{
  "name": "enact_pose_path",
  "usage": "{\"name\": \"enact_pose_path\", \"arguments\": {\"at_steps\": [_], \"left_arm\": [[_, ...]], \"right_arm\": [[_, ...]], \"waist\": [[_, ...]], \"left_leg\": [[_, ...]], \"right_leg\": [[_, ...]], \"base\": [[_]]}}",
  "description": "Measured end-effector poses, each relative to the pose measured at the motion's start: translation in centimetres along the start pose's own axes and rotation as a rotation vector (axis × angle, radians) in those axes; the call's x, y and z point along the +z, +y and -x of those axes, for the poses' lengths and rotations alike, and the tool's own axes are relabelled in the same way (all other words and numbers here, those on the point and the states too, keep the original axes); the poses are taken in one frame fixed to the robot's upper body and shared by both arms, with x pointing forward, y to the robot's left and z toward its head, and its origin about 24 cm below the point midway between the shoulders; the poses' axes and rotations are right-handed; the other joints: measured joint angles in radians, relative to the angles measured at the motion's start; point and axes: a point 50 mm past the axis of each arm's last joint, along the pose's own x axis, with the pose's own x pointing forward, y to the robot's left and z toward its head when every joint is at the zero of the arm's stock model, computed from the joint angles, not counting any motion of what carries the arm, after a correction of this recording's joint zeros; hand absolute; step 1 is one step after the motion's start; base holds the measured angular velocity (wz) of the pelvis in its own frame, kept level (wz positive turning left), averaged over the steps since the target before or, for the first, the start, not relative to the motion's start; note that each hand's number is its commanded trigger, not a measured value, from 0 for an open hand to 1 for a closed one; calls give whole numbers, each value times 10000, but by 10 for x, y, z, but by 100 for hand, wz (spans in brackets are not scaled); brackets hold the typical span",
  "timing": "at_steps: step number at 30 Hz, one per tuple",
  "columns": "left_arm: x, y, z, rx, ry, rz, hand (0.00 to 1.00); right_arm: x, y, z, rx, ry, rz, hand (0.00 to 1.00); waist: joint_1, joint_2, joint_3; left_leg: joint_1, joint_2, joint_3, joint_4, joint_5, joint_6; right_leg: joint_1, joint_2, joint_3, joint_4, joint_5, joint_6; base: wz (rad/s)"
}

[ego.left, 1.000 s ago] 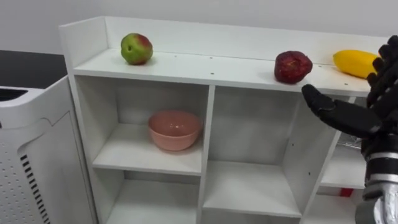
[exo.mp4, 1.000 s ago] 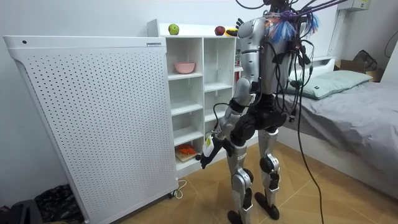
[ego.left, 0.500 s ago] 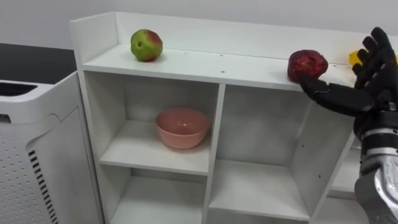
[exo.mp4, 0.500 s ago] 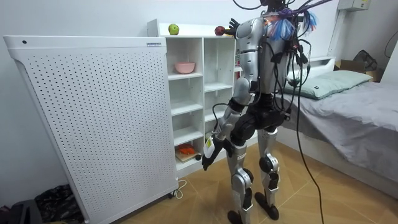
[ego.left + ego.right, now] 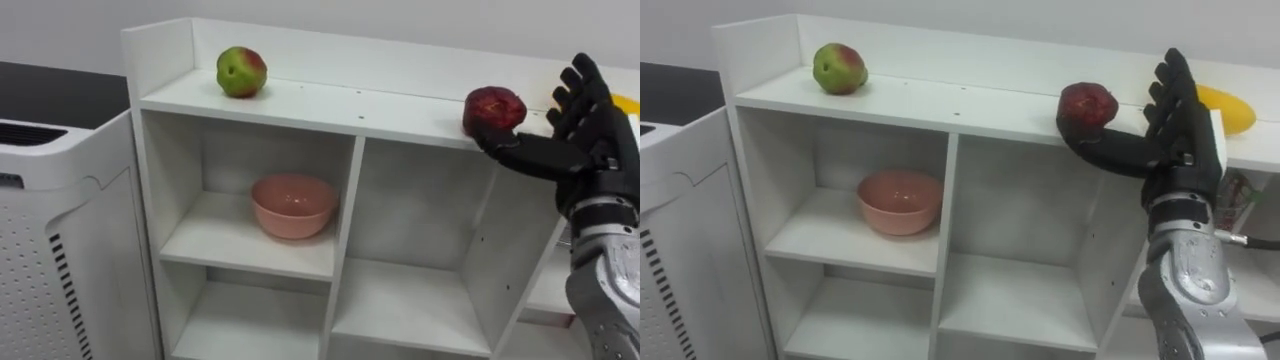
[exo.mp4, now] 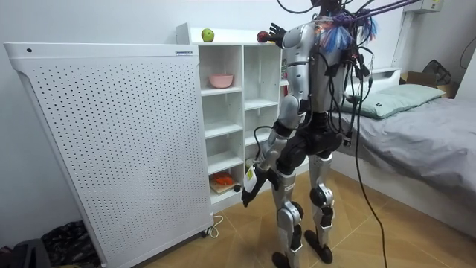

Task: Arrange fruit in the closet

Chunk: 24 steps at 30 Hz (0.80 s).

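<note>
A green-red apple (image 5: 241, 72) lies at the left end of the white closet's top shelf (image 5: 330, 104). Further right on that shelf sits a dark red fruit (image 5: 493, 108), and beyond it a yellow fruit (image 5: 1228, 108). My right hand (image 5: 585, 120) is raised to shelf height just right of the red fruit, open with fingers spread upward. Its thumb stretches left and touches the fruit's lower front. A pink bowl (image 5: 293, 205) stands in the compartment under the apple. In the room view my left hand (image 6: 249, 184) hangs low beside my thigh.
I stand facing the closet. A white perforated panel (image 6: 111, 141) stands against its left side, with the panel's top (image 5: 45, 135) at my left. A bed (image 6: 435, 126) lies at the room view's right. An orange item (image 6: 223, 179) rests on a low shelf.
My right hand has risen and reached left, so its thumb now meets the red fruit. The whole view has shifted a little, and the fruits have stayed in place.
</note>
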Motion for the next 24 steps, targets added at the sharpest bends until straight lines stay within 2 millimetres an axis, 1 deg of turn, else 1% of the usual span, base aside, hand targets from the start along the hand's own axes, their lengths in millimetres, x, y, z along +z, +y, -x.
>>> {"name": "enact_pose_path", "arguments": {"at_steps": [3,8,12,13,14,16,17,18,20,21,24], "left_arm": [[-4,-2,1,-81,132,-9,0],[-5,-2,1,-166,259,-10,0],[-5,-1,1,-152,309,-21,0],[-5,0,1,-162,335,-24,0],[-5,0,1,-167,337,-24,0],[-5,0,1,-176,343,-29,0],[-5,0,1,-173,344,-32,0],[-5,1,1,-161,344,-41,0],[-4,3,0,-121,327,-58,0],[-3,4,0,-86,310,-69,0],[-2,8,-1,-12,265,-107,0]], "right_arm": [[3,4,-4,265,-16,229,0],[4,4,-11,537,124,435,0],[0,6,-15,935,337,845,0],[-1,5,-16,1003,410,939,8],[-1,5,-16,1058,457,980,43],[-2,4,-16,1265,542,1108,67],[-2,4,-16,1296,553,1125,87],[-2,4,-16,1312,573,1134,99],[-2,2,-17,1362,629,1161,100],[-3,0,-17,1420,662,1220,100],[-4,-3,-18,1478,776,1375,100]], "waist": [[-43,-31,-14],[-36,-73,-23],[-45,-152,-3],[-44,-190,-8],[-44,-202,-7],[-44,-246,9],[-45,-256,15],[-45,-271,22],[-44,-287,28],[-43,-332,8],[-43,-352,9]], "left_leg": [[3,-5,-3,-14,0,0],[20,-4,-17,-6,1,1],[20,-3,-64,27,15,-7],[18,-3,-67,30,21,-10],[18,-3,-70,31,22,-11],[15,-3,-72,36,23,-11],[13,-3,-74,36,23,-11],[10,-3,-82,36,23,-11],[7,-3,-101,32,22,-11],[8,-3,-106,29,22,-11],[17,-4,-108,28,22,-11]], "right_leg": [[-1,-5,-8,-7,0,0],[28,-6,-10,-11,0,0],[55,-6,-5,-10,0,0],[56,-5,-1,-7,0,0],[57,-5,0,-4,0,-1],[58,-5,3,0,3,-5],[58,-5,2,0,3,-6],[58,-4,-5,-1,4,-7],[59,-4,-29,-1,4,-7],[61,-4,-43,0,4,-7],[67,-5,-56,-3,4,-7]], "base": [[0],[0],[0],[0],[0],[0],[0],[0],[0],[0],[0]]}}
